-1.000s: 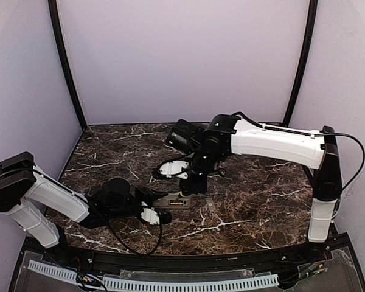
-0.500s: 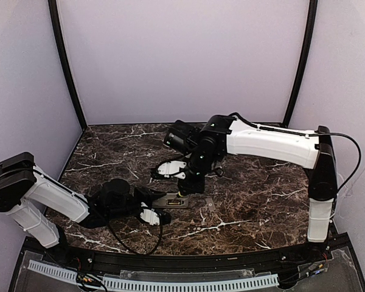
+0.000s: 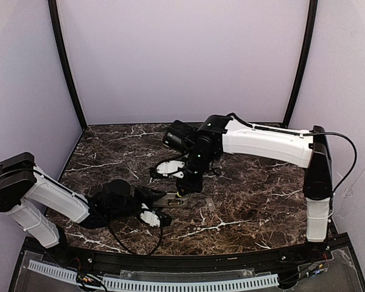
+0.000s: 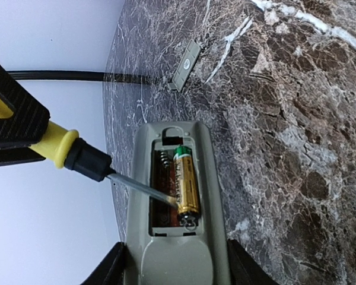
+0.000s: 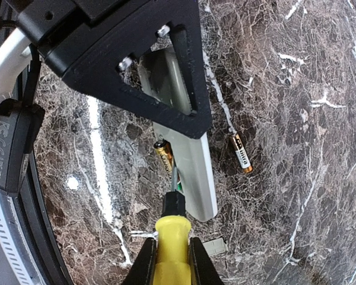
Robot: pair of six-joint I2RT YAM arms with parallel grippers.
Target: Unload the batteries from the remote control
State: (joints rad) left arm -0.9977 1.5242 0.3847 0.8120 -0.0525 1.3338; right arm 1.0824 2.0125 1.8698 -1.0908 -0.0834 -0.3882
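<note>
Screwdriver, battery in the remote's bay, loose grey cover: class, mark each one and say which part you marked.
screwdriver (image 4: 54,145), left wrist view, on its yellow handle.
battery in the bay (image 4: 186,187), left wrist view, on the middle of its gold body.
grey cover (image 4: 186,63), left wrist view, on its flat face.

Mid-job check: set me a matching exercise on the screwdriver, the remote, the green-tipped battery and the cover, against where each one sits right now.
1. screwdriver
2. remote
3. green-tipped battery
4. cover

A. in the remote's bay
B. lying by itself on the table
C. between the left jaws
D. clamped in the right jaws

Pairs: 1-D, 2-C, 3-A, 4-B
</note>
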